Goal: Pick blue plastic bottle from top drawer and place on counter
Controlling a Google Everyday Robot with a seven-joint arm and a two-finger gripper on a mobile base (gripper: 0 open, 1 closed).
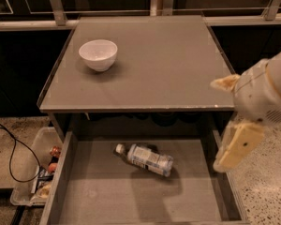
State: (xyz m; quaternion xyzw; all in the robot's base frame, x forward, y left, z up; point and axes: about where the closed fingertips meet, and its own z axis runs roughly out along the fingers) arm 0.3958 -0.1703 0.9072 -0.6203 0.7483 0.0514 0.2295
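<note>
The blue plastic bottle (147,158) lies on its side on the bare bottom of the open top drawer (60,179), white cap pointing left, near the drawer's middle. The grey counter (164,64) sits above and behind the drawer. My gripper (235,148), pale cream, hangs under the white arm at the right. It is over the drawer's right wall, to the right of the bottle and well apart from it. It holds nothing that I can see.
A white bowl (98,54) stands on the counter's left part. A clear plastic bin (28,182) of clutter sits on the floor left of the drawer, with a black cable (11,158) beside it. Speckled floor lies at the right.
</note>
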